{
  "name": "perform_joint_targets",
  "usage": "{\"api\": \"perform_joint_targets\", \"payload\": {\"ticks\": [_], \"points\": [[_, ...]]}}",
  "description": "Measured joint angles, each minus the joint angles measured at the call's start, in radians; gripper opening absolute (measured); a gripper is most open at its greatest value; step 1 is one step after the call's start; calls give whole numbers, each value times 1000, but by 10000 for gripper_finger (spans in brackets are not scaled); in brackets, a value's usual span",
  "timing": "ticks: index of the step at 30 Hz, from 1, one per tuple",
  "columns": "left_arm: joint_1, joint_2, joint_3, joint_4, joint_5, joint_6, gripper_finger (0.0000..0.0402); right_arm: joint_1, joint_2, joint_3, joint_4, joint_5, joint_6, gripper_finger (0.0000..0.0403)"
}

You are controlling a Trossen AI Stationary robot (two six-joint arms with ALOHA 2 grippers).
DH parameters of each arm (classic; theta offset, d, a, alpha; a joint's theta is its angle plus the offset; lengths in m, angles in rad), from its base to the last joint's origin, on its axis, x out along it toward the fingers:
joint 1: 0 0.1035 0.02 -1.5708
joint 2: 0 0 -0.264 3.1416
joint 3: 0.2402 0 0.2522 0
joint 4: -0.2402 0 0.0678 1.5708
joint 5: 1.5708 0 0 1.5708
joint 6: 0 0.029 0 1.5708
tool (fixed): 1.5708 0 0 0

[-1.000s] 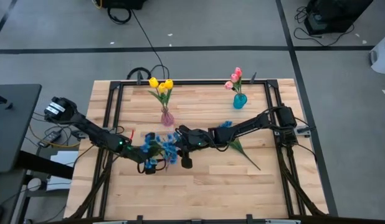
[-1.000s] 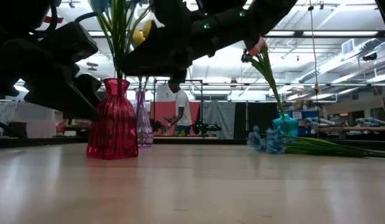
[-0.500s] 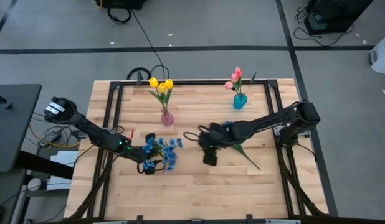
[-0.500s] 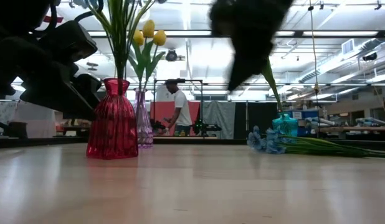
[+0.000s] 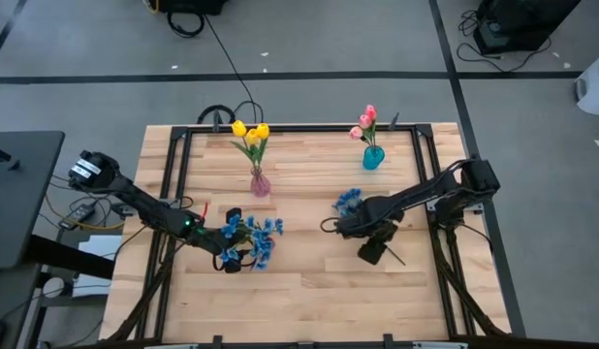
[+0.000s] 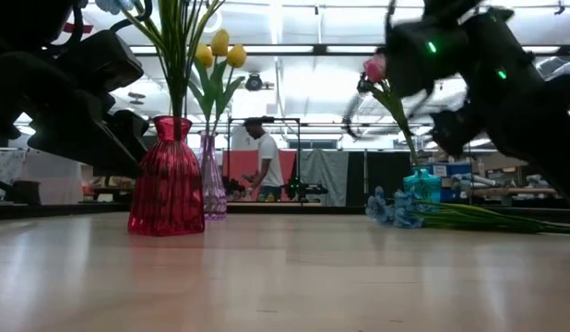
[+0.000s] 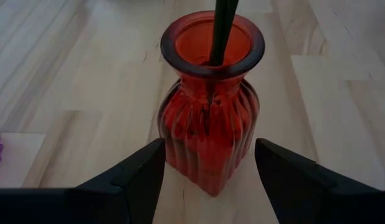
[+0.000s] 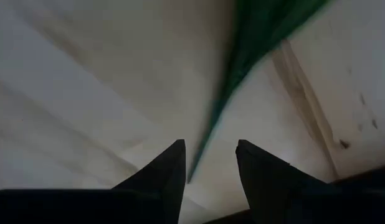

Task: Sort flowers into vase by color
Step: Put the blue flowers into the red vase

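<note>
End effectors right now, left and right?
Left end effector: open, straddling the red vase.
Right end effector: open over the green stem, holding nothing.

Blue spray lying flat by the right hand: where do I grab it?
Take the blue spray by its bare green stem, from straight above, fingers either side. It lies flat, and the right hand is open right over the stem end, away from the blossoms.
</note>
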Motion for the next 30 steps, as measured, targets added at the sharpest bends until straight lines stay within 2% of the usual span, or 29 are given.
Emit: {"api": "perform_joint_targets", "payload": {"ticks": [9,15,18,23,25,27,30], "points": [[0,0,0,0,0,-1,255,0,0,-95,118,-2,59,125],[0,0,0,1,0,-4,255,0,0,-126,164,50,111,102],[0,0,0,1,0,-5,255,1,0,-129,164,80,134,81],[0,0,0,0,0,-16,255,1,0,-130,174,109,150,19],[0,0,0,0,0,-23,255,1,-9,-133,192,118,122,13],[0,0,0,0,0,-23,255,2,-27,-129,225,173,99,18],[0,0,0,0,1,-23,255,8,-79,-107,400,371,34,19]]}}
